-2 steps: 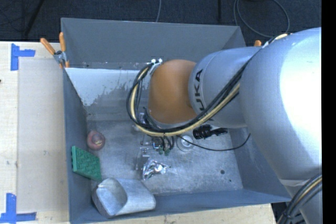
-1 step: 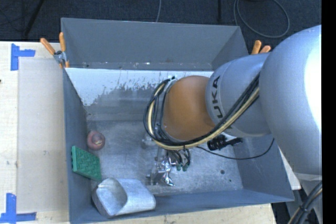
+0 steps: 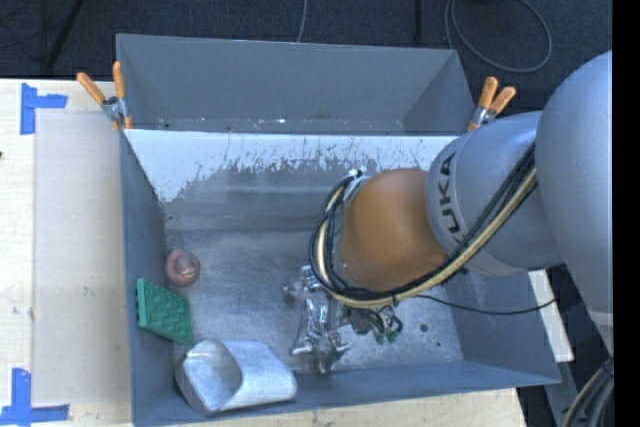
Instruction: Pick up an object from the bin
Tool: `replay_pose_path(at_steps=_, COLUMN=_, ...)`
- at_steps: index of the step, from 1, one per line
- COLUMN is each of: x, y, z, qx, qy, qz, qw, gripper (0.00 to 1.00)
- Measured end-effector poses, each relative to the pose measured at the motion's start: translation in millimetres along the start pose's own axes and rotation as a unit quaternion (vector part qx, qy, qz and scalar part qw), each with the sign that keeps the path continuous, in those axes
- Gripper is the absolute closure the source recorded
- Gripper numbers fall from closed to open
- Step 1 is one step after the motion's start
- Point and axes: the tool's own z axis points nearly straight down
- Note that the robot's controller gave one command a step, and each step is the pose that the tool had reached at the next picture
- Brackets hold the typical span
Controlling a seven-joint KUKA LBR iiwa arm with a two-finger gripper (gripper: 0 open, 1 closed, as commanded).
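Gripper stands low over the floor of the bin, front of centre. Whether it is open or closed cannot be told, and nothing is seen in its hold.

Step judged: approach to a grasp, nothing yet secured.

Nearest thing: a pale grey crumpled cup, near it on the left (by the front wall). Farther left lie a green ridged pad and a pink round piece.

Next move calls for centring over one thing before closing.

The brand name "KUKA" is printed in black letters, running sideways, on the rounded grey metal housing of the robot arm, just beside its glossy orange cover. Nothing else can be read.
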Motion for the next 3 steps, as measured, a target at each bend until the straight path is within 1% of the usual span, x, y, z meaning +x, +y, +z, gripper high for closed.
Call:
replay_pose_path(at_steps=1, x=1.8, y=-0.5, z=0.0, qx=0.0, qy=0.0045, qz=0.002, qw=1.0, gripper=1.0)
replay_pose_path(at_steps=2, x=-0.7, y=-5.5, z=-120.7, qx=0.001, qy=0.0015, qz=-0.056, qw=0.9984, gripper=1.0)
replay_pose_path(at_steps=3, x=4.1, y=-3.1, z=-220.0, qx=0.0, qy=0.0023, qz=-0.201, qw=0.9795, gripper=1.0)
